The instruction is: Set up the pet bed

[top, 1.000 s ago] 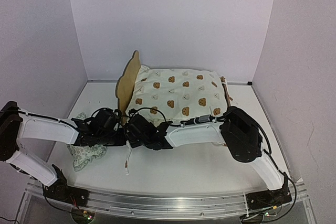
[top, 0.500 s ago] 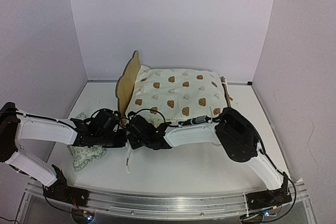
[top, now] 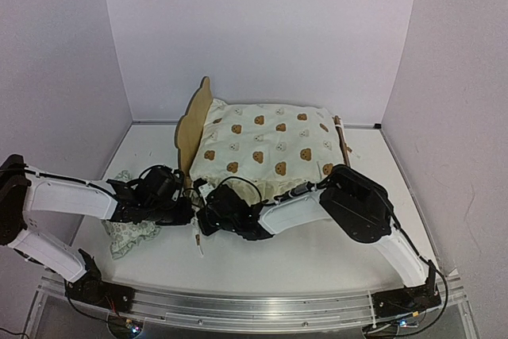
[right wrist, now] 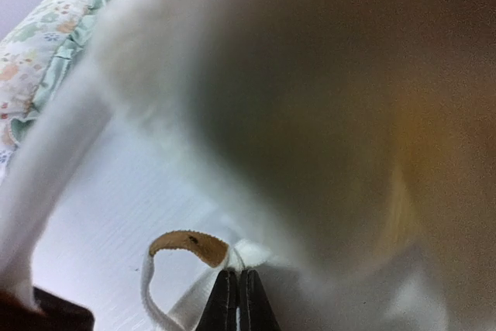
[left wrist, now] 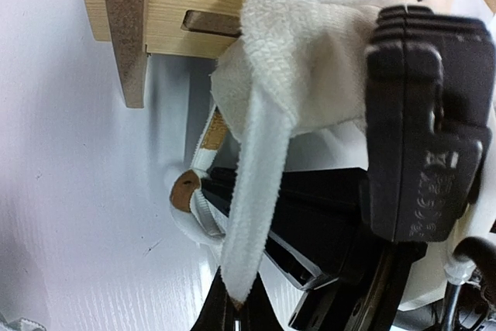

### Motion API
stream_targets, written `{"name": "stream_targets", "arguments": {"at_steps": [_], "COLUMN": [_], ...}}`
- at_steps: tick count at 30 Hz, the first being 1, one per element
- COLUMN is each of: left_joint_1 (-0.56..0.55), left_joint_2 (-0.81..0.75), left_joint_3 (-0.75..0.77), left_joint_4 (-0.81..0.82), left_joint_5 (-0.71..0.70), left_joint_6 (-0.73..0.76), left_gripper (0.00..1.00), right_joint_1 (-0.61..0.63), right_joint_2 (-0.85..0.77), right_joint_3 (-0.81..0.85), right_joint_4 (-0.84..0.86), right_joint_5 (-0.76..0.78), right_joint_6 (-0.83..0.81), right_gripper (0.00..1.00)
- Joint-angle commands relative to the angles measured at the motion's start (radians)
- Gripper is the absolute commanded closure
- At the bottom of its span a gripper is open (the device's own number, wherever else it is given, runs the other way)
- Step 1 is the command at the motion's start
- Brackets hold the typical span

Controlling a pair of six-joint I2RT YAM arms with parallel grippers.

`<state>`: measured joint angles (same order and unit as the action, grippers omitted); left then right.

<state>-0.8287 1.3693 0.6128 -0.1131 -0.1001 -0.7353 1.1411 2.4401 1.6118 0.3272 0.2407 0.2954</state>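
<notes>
By the pet bed [left wrist: 178, 13], the left end effector [left wrist: 232, 306] pinches a tie [left wrist: 256, 191]; right end effector [right wrist: 237, 300] clamps a ribbon loop [right wrist: 188, 243].

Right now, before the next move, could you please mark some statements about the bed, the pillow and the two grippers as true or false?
1. The bear-print cover lies on the pet bed. True.
2. The floral pillow lies on the bed. False: it lies on the table, left of the bed.
3. The right gripper is wide open. False: it is shut on a white ribbon.
4. The left gripper pinches a fleece strip that hangs from the cover. True.
5. In the top view, the headboard stands at the bed's right end. False: it stands at the left end.
</notes>
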Motion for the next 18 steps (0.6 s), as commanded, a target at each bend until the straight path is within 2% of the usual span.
{"name": "stream_targets", "arguments": {"at_steps": [1, 5, 18], "left_joint_1": [-0.003, -0.003, -0.003], "left_joint_2": [-0.003, -0.003, -0.024], "left_joint_3": [-0.002, -0.008, 0.001], "left_joint_4": [0.013, 0.013, -0.054], "left_joint_5": [-0.003, -0.006, -0.002], "left_joint_6": [-0.018, -0.022, -0.06], "left_gripper": [0.97, 0.92, 0.57], "right_joint_1": [0.013, 0.013, 0.014], "right_joint_2": [-0.083, -0.091, -0.066], "right_joint_3": [-0.064, -0.096, -0.09], "right_joint_4": [0.148, 0.206, 0.27], "right_joint_5": [-0.082, -0.107, -0.149], "right_joint_6": [-0.033, -0.037, -0.034], "right_gripper": [1.0, 1.0, 1.0]}}
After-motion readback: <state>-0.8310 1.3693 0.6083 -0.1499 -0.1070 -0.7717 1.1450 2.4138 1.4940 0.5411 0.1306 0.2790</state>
